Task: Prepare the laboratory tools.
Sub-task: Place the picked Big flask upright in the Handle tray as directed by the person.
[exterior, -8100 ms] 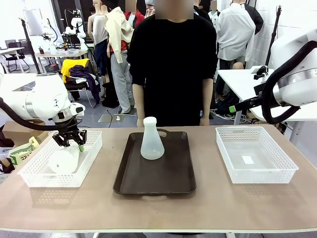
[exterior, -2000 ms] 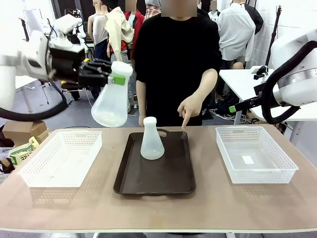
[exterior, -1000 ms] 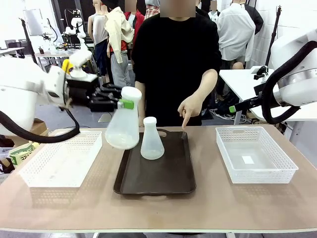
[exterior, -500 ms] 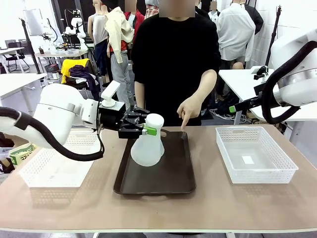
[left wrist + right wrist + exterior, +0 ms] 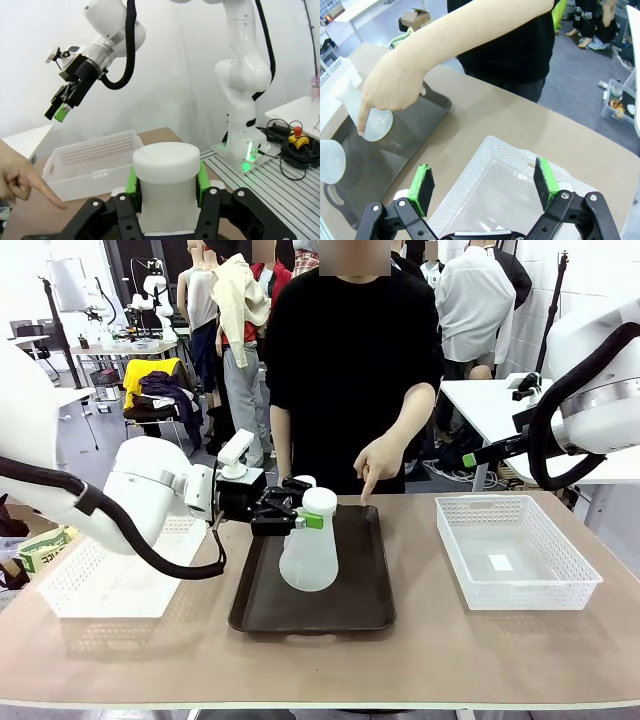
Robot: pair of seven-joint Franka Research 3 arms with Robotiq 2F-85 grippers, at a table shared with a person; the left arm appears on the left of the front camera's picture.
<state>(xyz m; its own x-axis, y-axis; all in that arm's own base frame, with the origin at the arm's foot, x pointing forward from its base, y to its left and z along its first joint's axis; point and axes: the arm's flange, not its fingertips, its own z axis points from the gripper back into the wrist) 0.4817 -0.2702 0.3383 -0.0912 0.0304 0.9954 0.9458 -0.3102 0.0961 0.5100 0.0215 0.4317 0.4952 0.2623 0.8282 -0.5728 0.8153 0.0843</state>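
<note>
Two white mesh baskets sit on my tabletop (image 5: 480,660): the left basket (image 5: 110,580) at the frame's lower left, the right basket (image 5: 515,550) at the right. Moving in from the left, my left tool (image 5: 300,517) reaches sideways over the dark brown tray (image 5: 350,605) at the frame's centre, its green pads (image 5: 131,181) clamped on the neck of the held flask (image 5: 308,558). That flask stands upright over the tray's left half; I cannot tell whether its base touches the tray. Just behind it, partly hidden, the second flask (image 5: 367,112) stands on the tray. Right of centre, the person's hand (image 5: 378,458) points down at the tray's far right corner. At the right, in its wrist view, my right tool (image 5: 485,192) hangs over the right basket with its pads spread wide apart, holding nothing.
</note>
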